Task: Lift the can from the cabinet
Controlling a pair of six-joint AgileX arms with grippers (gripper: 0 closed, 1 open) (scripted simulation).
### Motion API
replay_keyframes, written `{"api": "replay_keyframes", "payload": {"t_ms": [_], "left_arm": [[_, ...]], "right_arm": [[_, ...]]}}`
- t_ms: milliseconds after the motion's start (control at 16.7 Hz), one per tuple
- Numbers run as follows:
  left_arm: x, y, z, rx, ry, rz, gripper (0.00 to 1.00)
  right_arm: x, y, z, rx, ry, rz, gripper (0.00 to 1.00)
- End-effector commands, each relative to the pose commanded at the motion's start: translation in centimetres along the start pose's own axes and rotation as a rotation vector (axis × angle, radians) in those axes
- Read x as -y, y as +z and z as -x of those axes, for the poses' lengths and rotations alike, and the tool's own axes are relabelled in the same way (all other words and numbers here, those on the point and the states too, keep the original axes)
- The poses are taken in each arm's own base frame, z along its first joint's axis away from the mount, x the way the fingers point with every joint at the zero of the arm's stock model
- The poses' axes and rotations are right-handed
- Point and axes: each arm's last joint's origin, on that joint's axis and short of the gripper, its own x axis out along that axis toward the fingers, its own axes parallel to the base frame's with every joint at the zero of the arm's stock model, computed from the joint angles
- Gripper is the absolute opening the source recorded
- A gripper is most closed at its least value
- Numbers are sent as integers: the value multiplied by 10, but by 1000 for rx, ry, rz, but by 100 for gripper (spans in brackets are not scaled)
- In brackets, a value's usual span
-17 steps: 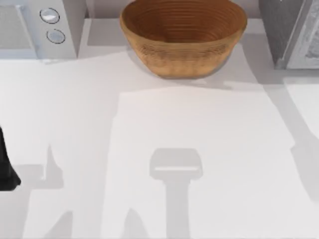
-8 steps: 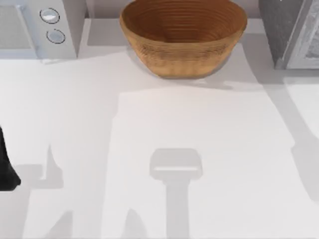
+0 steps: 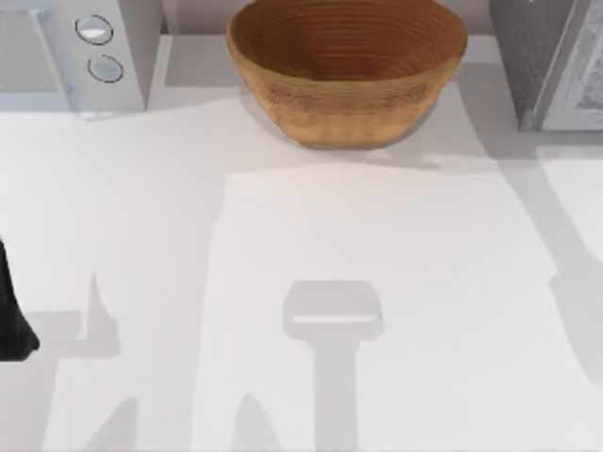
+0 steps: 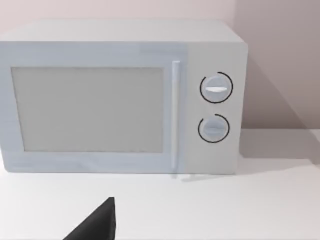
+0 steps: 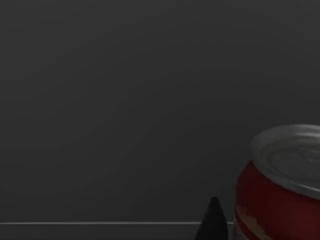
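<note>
The can (image 5: 280,185) is red with a silver lid and stands upright inside the dark cabinet (image 5: 125,100) in the right wrist view. A black tip of my right gripper (image 5: 214,222) rises just beside the can's wall, at about the height of its lower body. In the top view the grey cabinet (image 3: 551,56) stands at the table's far right corner. My left arm (image 3: 11,320) stays parked at the table's left edge, and a dark part of my left gripper (image 4: 95,225) faces the microwave.
A brown wooden bowl (image 3: 347,71) sits at the back middle of the table. A white microwave (image 3: 71,52) with two dials stands at the back left, its door (image 4: 87,110) shut. The white tabletop (image 3: 330,245) spreads in front of them.
</note>
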Motion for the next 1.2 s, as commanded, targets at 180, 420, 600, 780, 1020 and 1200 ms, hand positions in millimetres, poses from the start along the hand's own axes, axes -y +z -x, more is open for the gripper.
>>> {"api": "replay_keyframes", "payload": {"t_ms": [180,420,600,780,1020,1200], "left_arm": [[0,0,0,0,0,0,100],[0,0,0,0,0,0,100],[0,0,0,0,0,0,100],[0,0,0,0,0,0,100],[0,0,0,0,0,0,100],[0,0,0,0,0,0,100]], "right_arm": [[-5,14,26,1,-3,-1,0],[-8,45,100,8,-6,-5,0],[-3,59,155,9,-2,-5,0],[1,62,178,0,0,0,0],[2,62,178,4,-2,-3,0],[5,61,182,10,-1,-7,0]]}}
